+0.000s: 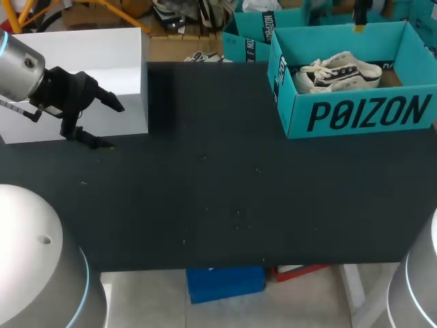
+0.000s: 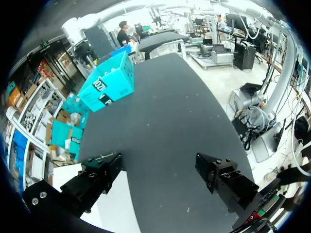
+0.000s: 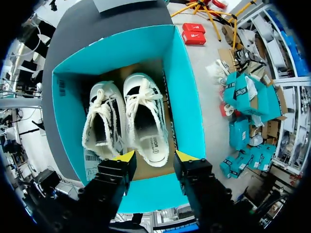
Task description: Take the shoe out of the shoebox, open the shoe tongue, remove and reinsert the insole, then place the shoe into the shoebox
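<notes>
Right hand (image 3: 156, 156) is hanging, fingers apart, over two shoes (image 3: 146, 121) in box (image 3: 182, 97); left hand (image 1: 109, 125), also apart, is hovering at upper left of desk (image 1: 205, 198).

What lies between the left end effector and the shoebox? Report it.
In the head view, the corner of a white box sits by the left end effector. From there to the shoebox there is only bare black tabletop.

dark lettering on shoebox (image 1: 298, 126) front; insole (image 3: 154, 145) print perhaps illegible.
</notes>
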{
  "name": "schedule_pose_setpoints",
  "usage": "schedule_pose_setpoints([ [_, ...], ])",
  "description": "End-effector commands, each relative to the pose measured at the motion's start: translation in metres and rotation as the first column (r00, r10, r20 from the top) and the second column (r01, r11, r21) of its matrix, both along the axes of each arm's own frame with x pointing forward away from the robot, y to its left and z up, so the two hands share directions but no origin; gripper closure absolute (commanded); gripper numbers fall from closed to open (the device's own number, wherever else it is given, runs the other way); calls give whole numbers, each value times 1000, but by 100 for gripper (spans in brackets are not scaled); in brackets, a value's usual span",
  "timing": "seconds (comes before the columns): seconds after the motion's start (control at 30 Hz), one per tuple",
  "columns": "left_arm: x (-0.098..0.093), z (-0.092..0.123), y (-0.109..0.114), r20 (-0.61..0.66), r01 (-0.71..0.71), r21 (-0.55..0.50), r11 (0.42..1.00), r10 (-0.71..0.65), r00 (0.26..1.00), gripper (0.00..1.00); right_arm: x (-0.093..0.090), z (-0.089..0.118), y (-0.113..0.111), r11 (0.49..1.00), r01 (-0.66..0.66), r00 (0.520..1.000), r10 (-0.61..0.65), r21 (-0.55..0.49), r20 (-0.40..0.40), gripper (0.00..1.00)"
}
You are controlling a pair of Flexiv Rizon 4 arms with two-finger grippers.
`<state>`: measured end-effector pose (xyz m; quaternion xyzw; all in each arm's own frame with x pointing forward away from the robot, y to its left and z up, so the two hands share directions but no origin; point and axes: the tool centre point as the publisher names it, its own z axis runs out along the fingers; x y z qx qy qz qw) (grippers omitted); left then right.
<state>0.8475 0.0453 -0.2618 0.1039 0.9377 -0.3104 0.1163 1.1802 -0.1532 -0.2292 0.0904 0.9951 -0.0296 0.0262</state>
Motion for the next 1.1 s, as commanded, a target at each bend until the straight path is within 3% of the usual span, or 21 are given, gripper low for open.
schedule_pose_setpoints([
  [0.03, -1, -1, 0, 5, -2, 1, 1000, 2, 1000, 0, -71, 47, 11, 998, 21, 991, -28, 58, 134, 52],
  [0.23, -1, -1, 0, 5, -2, 1, 1000, 2, 1000, 0, -118, 63, 38, 991, 21, 978, -47, 129, 204, 51],
  [0.47, -1, -1, 0, 5, -2, 1, 1000, 2, 1000, 0, -169, 58, 66, 979, 9, 961, -64, 203, 269, 53],
  [0.8, -1, -1, 0, 5, -2, 1, 1000, 2, 1000, 0, -229, 50, 106, 944, -15, 929, -109, 330, 353, 47],
  [0.87, -1, -1, 0, 5, -2, 1, 1000, 2, 1000, 0, -240, 47, 114, 936, -28, 926, -107, 351, 361, 42],
  [0.97, -1, -1, 0, 5, -2, 1, 1000, 2, 1000, 0, -253, 43, 126, 924, -61, 921, -94, 377, 378, 22],
  [1.1, -1, -1, 0, 5, -2, 1, 1000, 2, 1000, 0, -268, 31, 139, 912, -90, 912, -85, 399, 401, 16],
])
